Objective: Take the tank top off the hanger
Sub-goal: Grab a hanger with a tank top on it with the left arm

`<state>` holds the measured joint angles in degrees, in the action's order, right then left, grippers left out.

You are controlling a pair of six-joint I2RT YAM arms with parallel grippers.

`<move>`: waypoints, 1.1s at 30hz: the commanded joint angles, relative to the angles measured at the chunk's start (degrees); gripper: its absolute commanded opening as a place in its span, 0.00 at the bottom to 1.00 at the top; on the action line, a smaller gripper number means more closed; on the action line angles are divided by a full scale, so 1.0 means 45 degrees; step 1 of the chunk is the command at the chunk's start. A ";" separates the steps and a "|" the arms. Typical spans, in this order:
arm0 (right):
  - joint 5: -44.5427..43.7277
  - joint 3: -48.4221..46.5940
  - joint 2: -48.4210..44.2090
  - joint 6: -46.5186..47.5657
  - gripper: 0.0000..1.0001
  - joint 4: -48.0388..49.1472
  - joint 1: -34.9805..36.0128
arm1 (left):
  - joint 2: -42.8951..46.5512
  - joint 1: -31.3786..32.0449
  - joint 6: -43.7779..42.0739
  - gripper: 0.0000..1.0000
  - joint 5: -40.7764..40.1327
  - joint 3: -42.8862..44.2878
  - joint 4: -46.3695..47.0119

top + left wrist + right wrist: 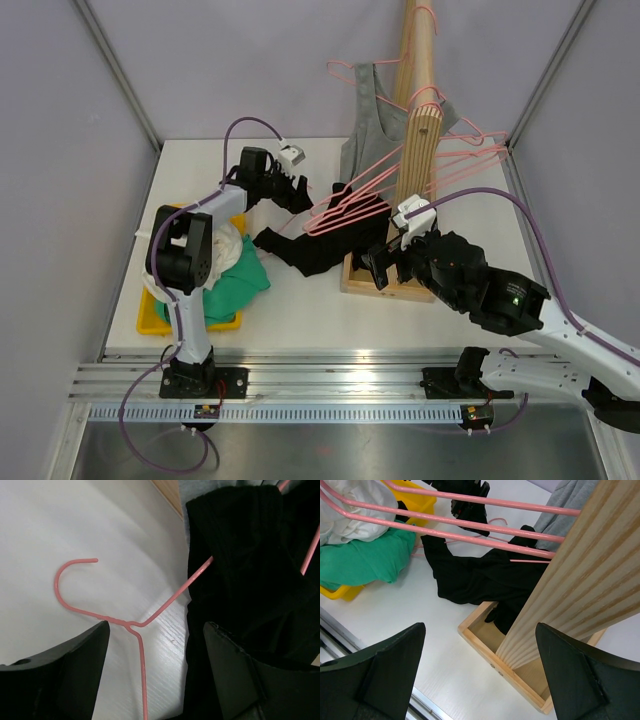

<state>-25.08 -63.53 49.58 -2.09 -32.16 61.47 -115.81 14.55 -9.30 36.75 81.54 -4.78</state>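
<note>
- Your left tool (155,650) is hovering with fingers spread, pinching nothing. The neck of the pink hanger (75,607) is lying on the white surface (75,520) under the gap.
- To do this well, you are likely wanting one tool pinning that neck while the other is drawing fabric slowly off the hanger's arm, avoiding a snagged strap.
- The black tank top (250,570) is lying just beside one finger, with the hanger's arm running into it.
- Your right tool (480,630) is waiting spread wide near the wooden stand (560,600), holding nothing.
</note>
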 commanded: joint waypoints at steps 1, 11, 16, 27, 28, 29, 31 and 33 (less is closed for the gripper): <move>-0.0423 0.0035 0.0075 0.0152 1.00 0.0507 0.0031 | 0.0129 -0.0010 -0.0433 0.76 0.0505 -0.0421 -0.0092; -0.0383 0.0094 -0.0139 0.0132 1.00 0.0545 0.0050 | -0.0475 0.0010 -0.0043 0.75 -0.0179 0.0513 -0.1555; -0.0364 0.0133 -0.0237 0.0132 0.99 0.0604 0.0050 | -0.0963 0.0010 0.0231 0.72 -0.0510 0.1176 -0.2121; -0.0403 0.0211 -0.0413 0.0112 0.99 0.0663 0.0050 | -0.1530 0.0126 0.0367 0.45 -0.0589 0.1881 -0.3411; -0.0384 0.0211 -0.0413 0.0112 0.99 0.0682 0.0031 | -0.1530 0.0146 0.0309 0.42 -0.0589 0.1881 -0.3450; -0.0403 0.0230 -0.0413 0.0093 1.00 0.0682 0.0050 | -0.1530 0.0205 0.0270 0.40 -0.0628 0.1881 -0.3470; -0.0442 0.0230 -0.0413 0.0093 1.00 0.0682 0.0050 | -0.1569 0.0205 0.0250 0.26 -0.0589 0.1958 -0.3606; -0.0481 0.0230 -0.0394 0.0093 1.00 0.0682 0.0050 | -0.1705 0.0244 0.0211 0.12 -0.0608 0.2114 -0.3762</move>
<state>-25.98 -62.63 48.27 -2.11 -31.31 61.45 -122.28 15.16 -8.08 34.11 87.85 -21.06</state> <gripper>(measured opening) 0.993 0.151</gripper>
